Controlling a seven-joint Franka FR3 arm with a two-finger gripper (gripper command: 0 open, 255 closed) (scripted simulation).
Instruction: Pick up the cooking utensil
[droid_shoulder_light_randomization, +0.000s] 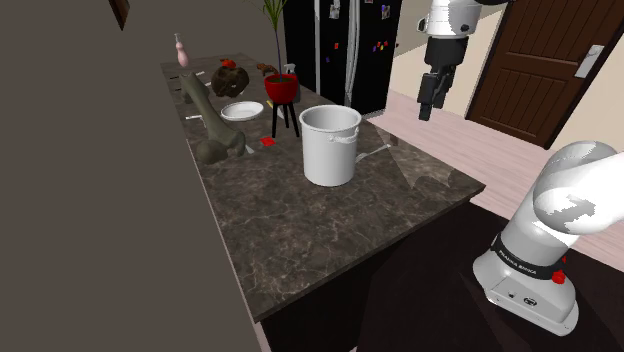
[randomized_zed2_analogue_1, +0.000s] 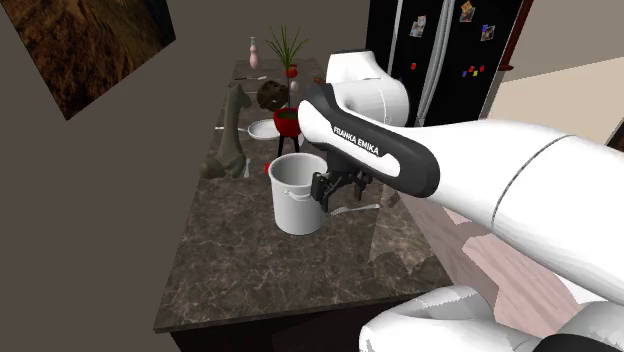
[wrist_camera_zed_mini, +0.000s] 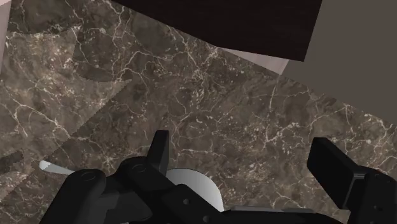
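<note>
A white pot (droid_shoulder_light_randomization: 330, 145) with a wire bail stands upright on the dark marble counter (droid_shoulder_light_randomization: 300, 230). A slim pale utensil (droid_shoulder_light_randomization: 376, 152) lies flat on the counter touching the pot's side, also seen as the utensil (randomized_zed2_analogue_1: 356, 209). My black gripper (droid_shoulder_light_randomization: 430, 105) hangs well above the counter edge, off to the shoulder view's right of the pot, holding nothing. In the wrist view the gripper (wrist_camera_zed_mini: 245, 159) is open, fingers (wrist_camera_zed_mini: 159, 149) wide apart over bare marble. The utensil's pale tip (wrist_camera_zed_mini: 52, 167) pokes out beside the hand, and a white rounded shape (wrist_camera_zed_mini: 194, 188) is half hidden behind it.
Further back on the counter are an olive long-necked figurine (droid_shoulder_light_randomization: 212, 128), a white plate (droid_shoulder_light_randomization: 241, 110), a red bowl on a black stand (droid_shoulder_light_randomization: 281, 92) and a pink bottle (droid_shoulder_light_randomization: 181, 50). A black fridge (droid_shoulder_light_randomization: 340, 50) and a brown door (droid_shoulder_light_randomization: 540, 60) stand behind.
</note>
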